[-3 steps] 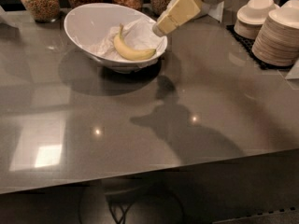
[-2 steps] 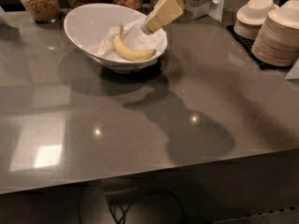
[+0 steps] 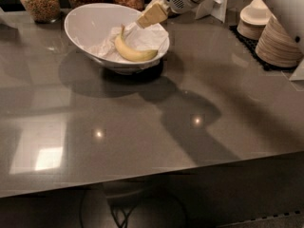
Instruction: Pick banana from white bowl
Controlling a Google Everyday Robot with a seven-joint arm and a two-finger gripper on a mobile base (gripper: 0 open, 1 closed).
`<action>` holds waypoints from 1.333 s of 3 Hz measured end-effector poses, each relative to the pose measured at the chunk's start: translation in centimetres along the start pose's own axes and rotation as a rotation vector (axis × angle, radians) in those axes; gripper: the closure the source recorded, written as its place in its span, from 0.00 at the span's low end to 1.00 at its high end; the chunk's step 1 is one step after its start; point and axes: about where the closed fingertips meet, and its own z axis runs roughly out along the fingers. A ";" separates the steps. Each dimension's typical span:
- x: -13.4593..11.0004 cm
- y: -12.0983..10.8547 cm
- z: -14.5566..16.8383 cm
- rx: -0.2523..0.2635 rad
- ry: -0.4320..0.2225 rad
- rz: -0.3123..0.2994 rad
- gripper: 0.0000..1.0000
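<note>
A yellow curved banana (image 3: 132,51) lies on crumpled white paper inside the large white bowl (image 3: 85,23), at the back left of the grey table. My gripper (image 3: 153,15) reaches in from the upper right, with its tan fingers above the bowl's right rim, just above and to the right of the banana. It does not touch the banana.
Glass jars of dry food (image 3: 40,1) stand behind the bowl. Stacks of off-white bowls and plates (image 3: 280,39) sit on a dark mat at the back right. The grey table (image 3: 142,127) stretches to its front edge near the bottom.
My gripper has moved left and further back, from beside the bowl's right edge to above its rim. The banana and bowl have not moved.
</note>
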 end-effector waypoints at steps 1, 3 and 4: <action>1.6 0.8 3.6 -0.067 0.017 0.045 0.46; 3.3 2.3 8.5 -0.173 0.062 0.086 0.43; 3.8 2.9 10.2 -0.215 0.090 0.091 0.41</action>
